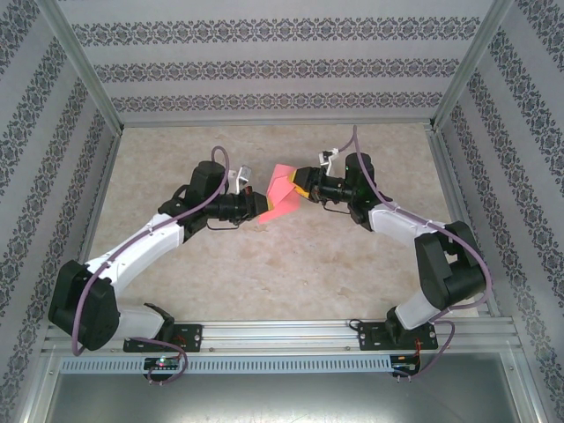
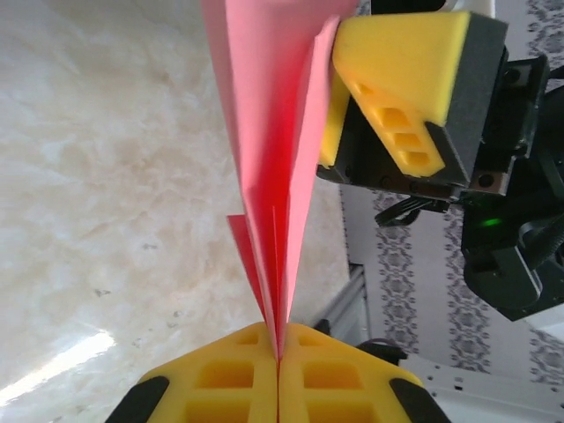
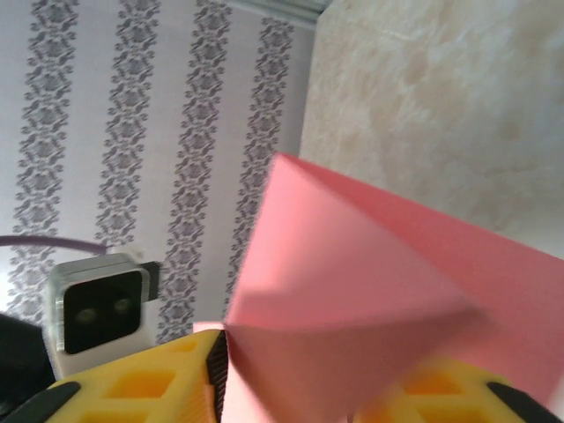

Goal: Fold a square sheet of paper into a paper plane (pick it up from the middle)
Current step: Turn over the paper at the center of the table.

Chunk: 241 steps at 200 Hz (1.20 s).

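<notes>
Top external view puts the thin, pink-red, partly folded paper sheet (image 1: 280, 196) mid-frame, lifted off the pale marbled desk (image 1: 291, 273) and bridged between the two arms. The black-and-yellow left pincer (image 1: 256, 205) meets it from the left and the right pincer (image 1: 300, 182) from the upper right, so the fold's long axis slants from lower left to upper right between them. Left wrist view shows the left pincer's yellow pads (image 2: 229, 379) pressed together on the narrow end, with creased layers fanning toward the top of that frame (a firm clamp, by the look of it). Right wrist view shows the right pincer's pads (image 3: 132, 388) standing apart at the bottom of the frame, straddling the wider end; whether they press it I cannot tell. I judge that the left arm carries the sheet, leaving the right free to regrasp along that slanted crease.
</notes>
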Available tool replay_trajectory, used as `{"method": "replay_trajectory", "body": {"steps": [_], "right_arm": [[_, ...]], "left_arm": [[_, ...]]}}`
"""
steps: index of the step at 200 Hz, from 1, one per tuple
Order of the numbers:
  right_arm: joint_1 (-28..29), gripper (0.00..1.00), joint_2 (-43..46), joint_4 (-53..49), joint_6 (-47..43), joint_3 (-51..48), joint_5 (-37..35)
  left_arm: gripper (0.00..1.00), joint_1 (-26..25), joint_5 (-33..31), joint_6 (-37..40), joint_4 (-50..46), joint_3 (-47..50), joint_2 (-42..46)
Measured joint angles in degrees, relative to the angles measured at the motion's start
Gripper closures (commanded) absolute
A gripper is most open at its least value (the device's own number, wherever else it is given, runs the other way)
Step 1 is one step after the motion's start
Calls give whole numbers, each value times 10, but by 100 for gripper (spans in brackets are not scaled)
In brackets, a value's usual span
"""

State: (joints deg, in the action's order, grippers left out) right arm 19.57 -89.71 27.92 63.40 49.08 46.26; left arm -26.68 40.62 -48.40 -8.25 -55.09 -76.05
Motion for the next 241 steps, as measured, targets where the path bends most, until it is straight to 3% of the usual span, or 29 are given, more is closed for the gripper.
{"method": "replay_trajectory", "body": {"steps": [20,38,64,97,125,192,241], "right_arm": [[-6,52,0,-21,-12,-2,-6],[-23,48,38,-116,-73,-6,-35],[-55,46,102,-209,-141,-6,-70],[-80,45,136,-275,-190,-6,-92],[-89,43,136,-306,-208,-6,-94],[-130,40,144,-330,-227,-6,-83],[-153,40,150,-336,-233,-7,-69]], "left_arm": [[95,0,-18,35,-37,-22,0],[95,-17,-140,134,-194,-99,-17],[95,-59,-332,241,-331,-197,-44],[95,-104,-515,317,-416,-226,-77],[96,-158,-620,357,-444,-227,-131],[95,-285,-741,424,-430,-208,-260],[84,-358,-756,456,-391,-200,-340]]}}
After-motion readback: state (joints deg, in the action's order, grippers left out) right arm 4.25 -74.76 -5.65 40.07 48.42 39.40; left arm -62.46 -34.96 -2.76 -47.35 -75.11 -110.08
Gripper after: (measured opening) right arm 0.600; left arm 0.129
